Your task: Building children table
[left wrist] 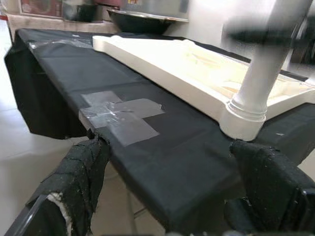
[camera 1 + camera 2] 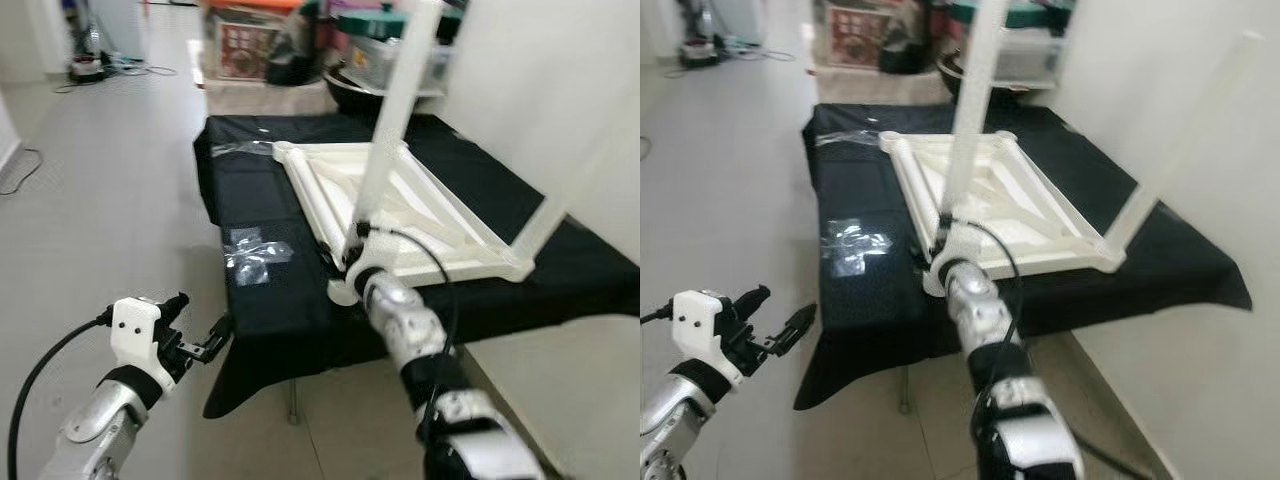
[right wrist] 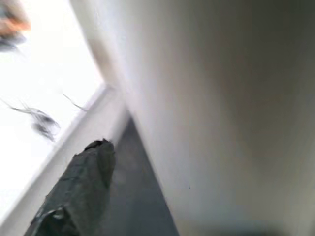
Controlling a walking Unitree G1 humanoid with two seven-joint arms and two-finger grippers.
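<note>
An upturned white table top lies on a low table draped in black cloth. A white leg stands upright in its near corner socket; a second leg stands at the right corner. My right gripper is at the base of the near leg and open around it; in the right wrist view one finger lies along the leg. My left gripper hangs open and holds nothing, low in front of the cloth's front-left corner, its fingers wide apart.
Clear tape patches stick to the cloth left of the table top. A white wall runs along the right. Boxes and a dark bowl stand behind the table. Cables lie on the tiled floor at far left.
</note>
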